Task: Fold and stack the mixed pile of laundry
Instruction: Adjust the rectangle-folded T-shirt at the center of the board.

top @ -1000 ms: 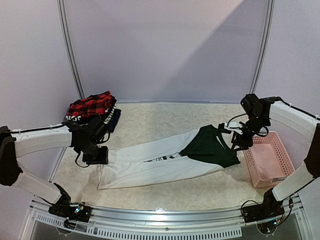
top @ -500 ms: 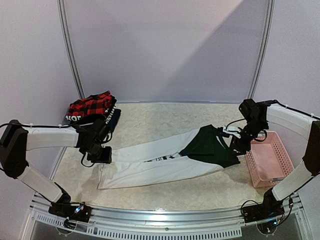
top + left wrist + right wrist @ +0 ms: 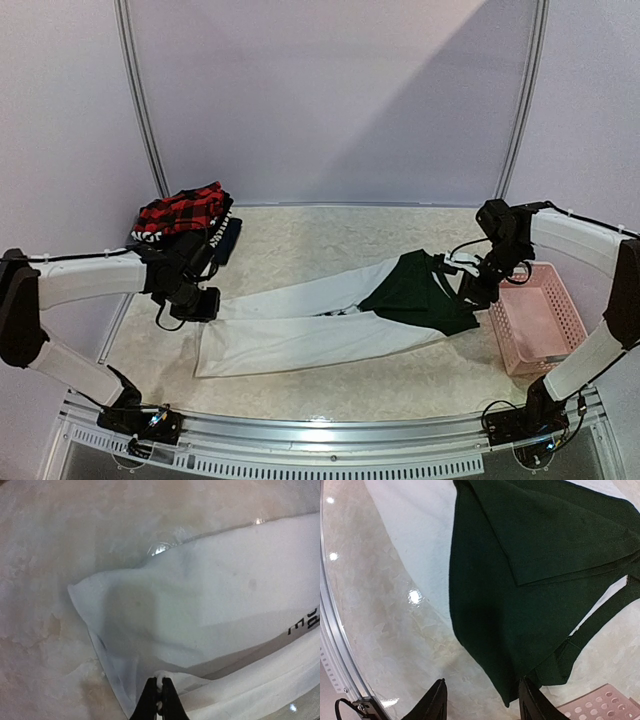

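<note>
A white printed tee [image 3: 300,325] with dark green sleeves [image 3: 415,290] lies stretched across the middle of the table. My left gripper [image 3: 205,303] is at its left end. In the left wrist view this gripper [image 3: 160,685] is shut, pinching a small fold of the white tee [image 3: 210,605] at its edge. My right gripper [image 3: 478,290] hovers at the tee's right end. The right wrist view shows it [image 3: 482,681] open, its fingers straddling the corner of the dark green sleeve [image 3: 520,580] without touching it. The red-and-black plaid shirt [image 3: 180,210] lies on dark folded clothes [image 3: 226,240] at the back left.
A pink slatted basket [image 3: 540,320] stands at the right edge, close to my right gripper, and its corner [image 3: 600,700] shows in the right wrist view. The table's metal rim [image 3: 330,630] runs near the tee on that side.
My left gripper went from open to shut on the white tee's left edge and shifted slightly back. The right arm has hardly moved.
</note>
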{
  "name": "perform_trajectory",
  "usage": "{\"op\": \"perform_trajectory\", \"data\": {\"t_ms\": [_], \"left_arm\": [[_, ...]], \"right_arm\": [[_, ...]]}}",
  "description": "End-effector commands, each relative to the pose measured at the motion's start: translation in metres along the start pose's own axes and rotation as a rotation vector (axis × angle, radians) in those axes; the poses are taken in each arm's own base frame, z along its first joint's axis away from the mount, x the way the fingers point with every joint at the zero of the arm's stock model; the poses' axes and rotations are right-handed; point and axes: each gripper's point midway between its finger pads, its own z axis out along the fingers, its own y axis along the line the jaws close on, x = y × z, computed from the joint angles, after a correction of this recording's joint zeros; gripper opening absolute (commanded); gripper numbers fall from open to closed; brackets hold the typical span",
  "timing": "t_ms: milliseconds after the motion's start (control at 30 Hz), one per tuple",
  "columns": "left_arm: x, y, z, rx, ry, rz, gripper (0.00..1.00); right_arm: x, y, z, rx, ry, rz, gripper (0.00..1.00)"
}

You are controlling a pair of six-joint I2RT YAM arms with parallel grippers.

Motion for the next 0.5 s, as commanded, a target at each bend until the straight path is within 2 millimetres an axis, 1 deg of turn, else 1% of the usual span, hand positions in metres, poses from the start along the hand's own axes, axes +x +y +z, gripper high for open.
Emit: {"op": "perform_trajectory", "data": {"t_ms": [0, 67, 133, 167, 267, 333, 367, 433, 467], "left_arm": [[0.019, 0.018, -0.026, -0.051, 0.063, -0.105, 0.0], [0.029, 0.024, -0.031, -0.07, 0.093, -0.136, 0.0], [0.038, 0.032, -0.032, -0.102, 0.132, -0.141, 0.0], [0.042, 0.036, -0.03, -0.122, 0.148, -0.141, 0.0], [0.041, 0.043, -0.016, -0.152, 0.165, -0.135, 0.0], [0.03, 0.047, -0.005, -0.177, 0.149, -0.137, 0.01], [0.021, 0.049, -0.001, -0.194, 0.127, -0.14, 0.03], [0.004, 0.052, 0.007, -0.229, 0.081, -0.138, 0.03], [-0.003, 0.057, 0.011, -0.263, 0.067, -0.135, 0.03]], "right_arm": [[-0.012, -0.028, 0.012, 0.06, -0.023, 0.061, 0.48], [-0.018, -0.035, 0.019, 0.049, -0.028, 0.085, 0.48], [-0.02, -0.039, 0.027, 0.027, -0.024, 0.112, 0.47], [-0.023, -0.039, 0.027, 0.017, -0.033, 0.119, 0.47], [-0.03, -0.041, 0.027, 0.016, -0.054, 0.12, 0.47], [-0.032, -0.042, 0.026, 0.022, -0.055, 0.116, 0.47], [-0.032, -0.042, 0.026, 0.025, -0.054, 0.115, 0.47], [-0.03, -0.043, 0.026, 0.028, -0.049, 0.118, 0.47], [-0.029, -0.043, 0.026, 0.033, -0.048, 0.119, 0.47]]}}
